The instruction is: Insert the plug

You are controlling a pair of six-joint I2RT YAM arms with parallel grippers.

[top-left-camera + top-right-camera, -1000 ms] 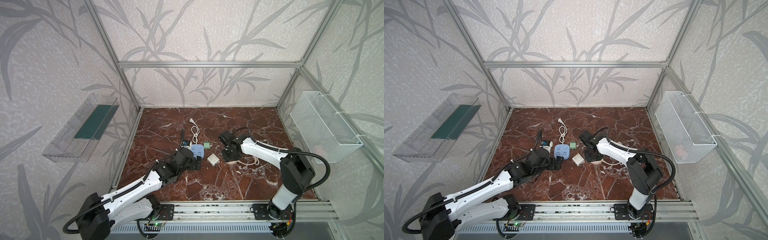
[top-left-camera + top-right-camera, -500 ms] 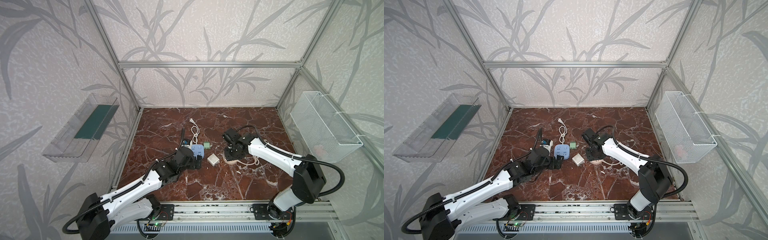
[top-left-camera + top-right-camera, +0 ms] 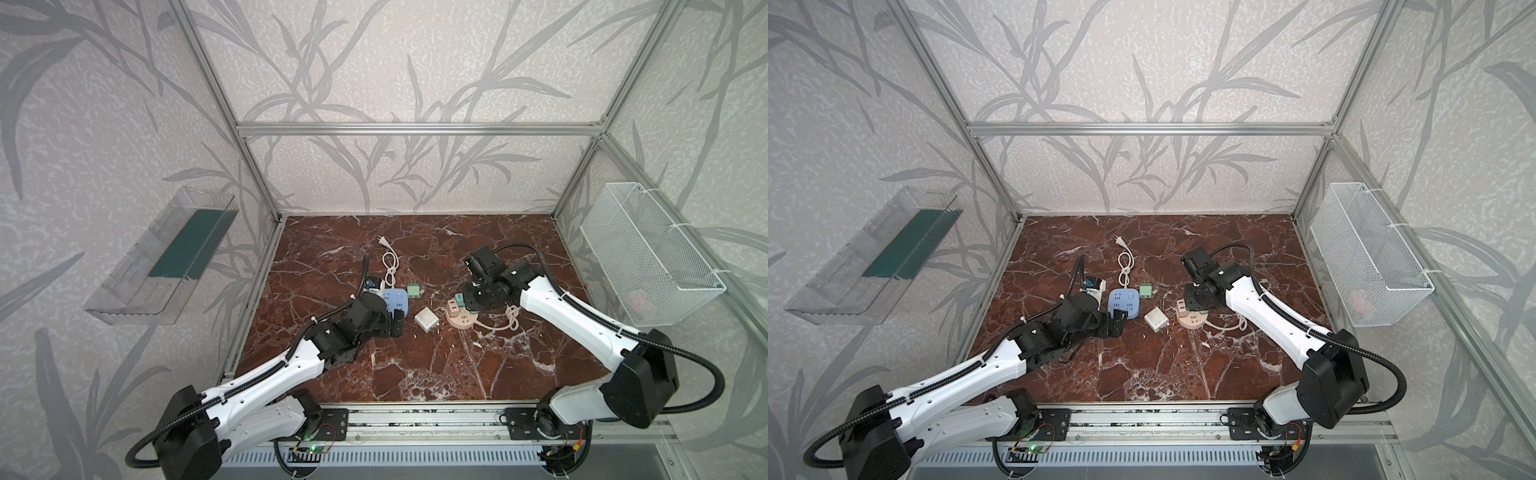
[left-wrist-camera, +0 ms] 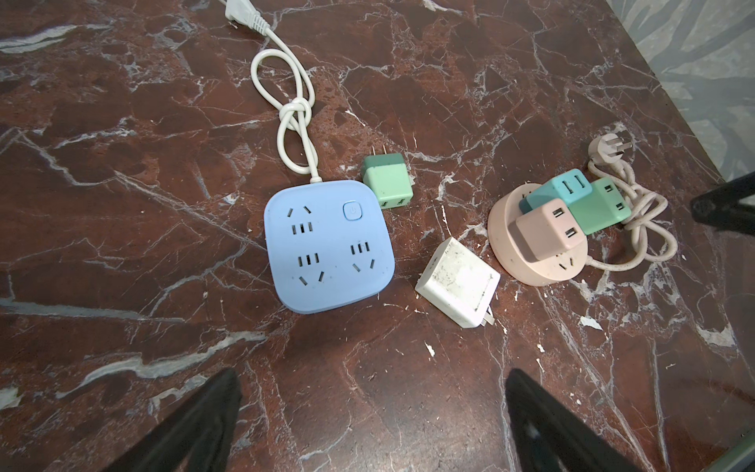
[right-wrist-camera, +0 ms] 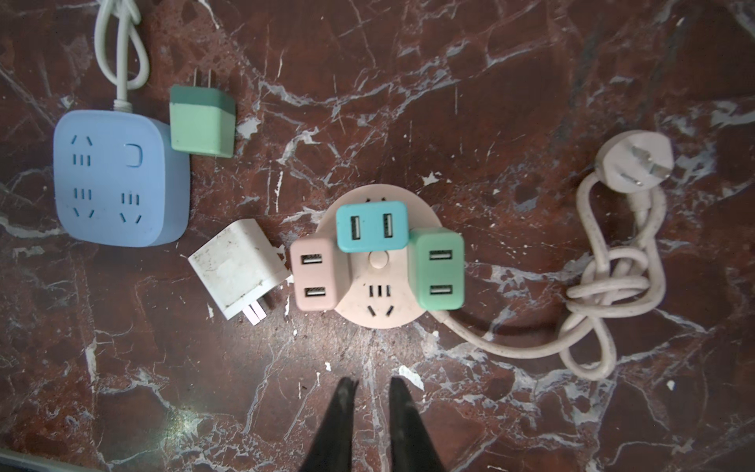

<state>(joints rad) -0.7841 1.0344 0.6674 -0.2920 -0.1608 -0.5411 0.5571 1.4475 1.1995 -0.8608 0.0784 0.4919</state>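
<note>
Two plugs lie loose near the middle of the table [image 3: 415, 374]. The loose green plug [image 4: 388, 186] rests just beside the blue strip's [image 4: 327, 249] back right corner, prongs toward the back edge. The white plug [image 4: 457, 282] lies between the blue strip and the pink strip [image 5: 382, 310], just beside the latter, prongs toward the front edge. The pink strip, right of the middle, carries a teal plug [image 5: 371, 231], a seated green plug [image 5: 437, 269] and a pink plug [image 5: 314, 280]; its front socket is free. The left gripper [image 4: 372, 374] hangs near the blue strip's front, fingers wide apart, empty. The right gripper [image 5: 371, 382] hangs above the table close to the pink strip, fingers drawn almost together, gripping nothing.
</note>
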